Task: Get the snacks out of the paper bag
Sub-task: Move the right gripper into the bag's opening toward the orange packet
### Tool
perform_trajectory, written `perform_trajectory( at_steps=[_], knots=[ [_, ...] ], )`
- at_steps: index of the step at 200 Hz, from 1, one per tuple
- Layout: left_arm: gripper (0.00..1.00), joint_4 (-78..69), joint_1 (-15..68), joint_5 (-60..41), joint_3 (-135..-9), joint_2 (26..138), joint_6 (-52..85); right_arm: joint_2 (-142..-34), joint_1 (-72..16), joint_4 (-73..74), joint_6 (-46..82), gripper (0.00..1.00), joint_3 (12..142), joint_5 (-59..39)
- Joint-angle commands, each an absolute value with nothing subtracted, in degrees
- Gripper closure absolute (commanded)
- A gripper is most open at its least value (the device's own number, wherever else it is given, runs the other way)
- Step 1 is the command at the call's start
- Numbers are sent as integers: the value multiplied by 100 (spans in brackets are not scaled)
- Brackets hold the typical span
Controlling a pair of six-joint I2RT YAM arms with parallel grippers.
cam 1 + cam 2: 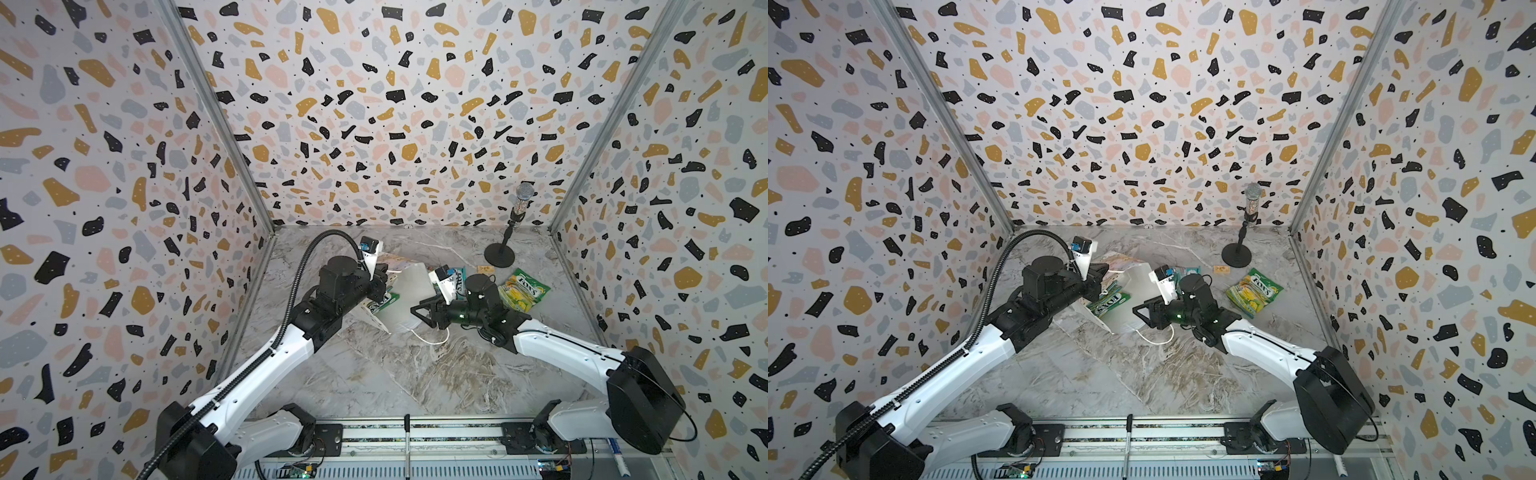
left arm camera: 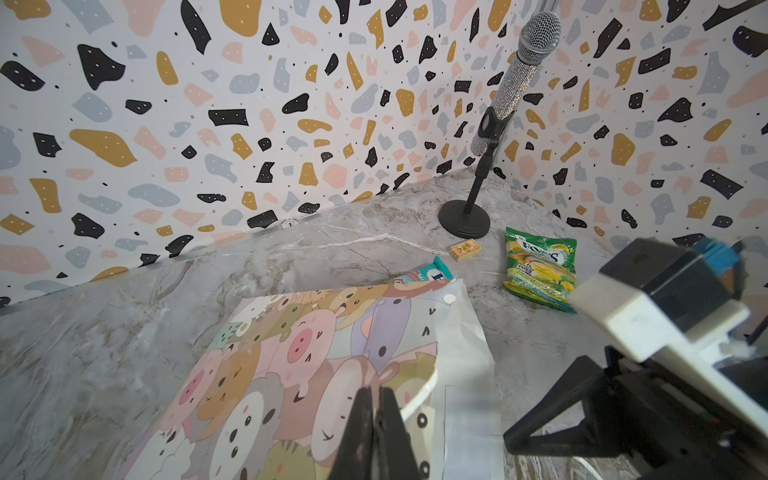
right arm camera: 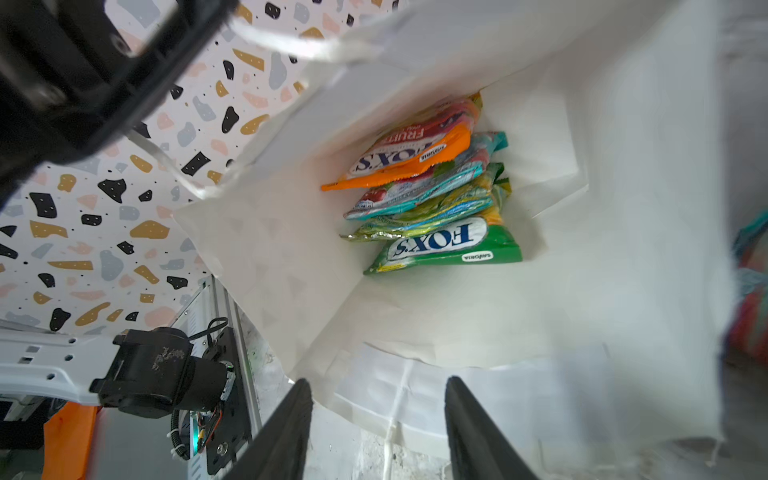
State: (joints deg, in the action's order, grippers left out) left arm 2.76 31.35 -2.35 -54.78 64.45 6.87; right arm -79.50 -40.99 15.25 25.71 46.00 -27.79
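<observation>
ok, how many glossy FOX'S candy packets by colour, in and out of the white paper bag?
Orange-pink glossy plastic packets: 1, inside the white paper bag
Teal-red glossy plastic packets: 2, one inside, one outside
Green-yellow glossy plastic packets: 3, two inside, one outside
Total: 6

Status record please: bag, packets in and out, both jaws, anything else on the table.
bag: lying on its side, mouth facing the right jaws
inside: four packets visible in a stack, orange packet at one end, green packet at the other
outside: green-yellow packet lying clear of the bag; teal packet beside the bag, partly hidden
left jaws: shut on the bag's handle
right jaws: open, empty, at the bag's mouth
other: microphone, small box
</observation>
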Motion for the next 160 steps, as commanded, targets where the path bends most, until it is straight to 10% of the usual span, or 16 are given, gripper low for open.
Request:
perform_trajectory(
  at_steps=[1, 160],
  knots=[
    [100, -43, 3164, -120, -5414, 6318, 766, -8166, -4312, 1812, 2598, 48, 4960, -2560],
    [100, 20, 3164, -372, -5378, 6197, 567, -10041, -4825, 3276, 5234, 55, 5886, -1951]
  ],
)
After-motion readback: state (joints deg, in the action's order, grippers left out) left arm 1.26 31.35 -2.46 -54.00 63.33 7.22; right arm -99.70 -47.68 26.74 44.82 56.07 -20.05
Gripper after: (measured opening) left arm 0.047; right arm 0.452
